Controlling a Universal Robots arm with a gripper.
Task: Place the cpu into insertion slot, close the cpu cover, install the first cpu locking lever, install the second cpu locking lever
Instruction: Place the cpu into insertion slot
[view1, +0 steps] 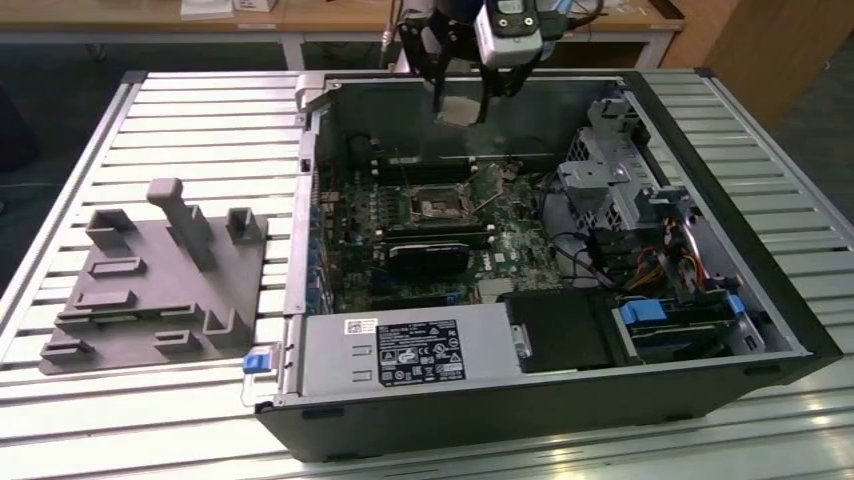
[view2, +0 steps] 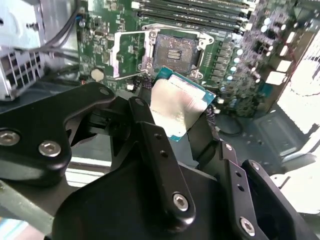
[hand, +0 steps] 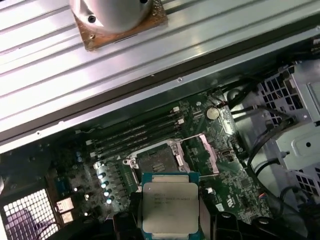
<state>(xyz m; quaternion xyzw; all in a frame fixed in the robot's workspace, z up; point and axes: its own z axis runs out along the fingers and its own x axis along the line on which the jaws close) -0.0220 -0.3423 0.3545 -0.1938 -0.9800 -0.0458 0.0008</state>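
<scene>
Soft indoor light, glare on the cpu (view2: 175, 107)

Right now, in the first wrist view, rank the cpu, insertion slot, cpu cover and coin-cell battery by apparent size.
1. cpu, largest, but it sits nearest the camera, so that is unsure.
2. insertion slot and raised cpu cover: they look alike, so I won't rank them.
3. coin-cell battery, smallest.

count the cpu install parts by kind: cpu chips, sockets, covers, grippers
cpu: 1, held over the board
insertion slot: 1, empty
cpu cover: 1, swung open beside the slot
gripper: 1, closed on the cpu
total: 4
</scene>
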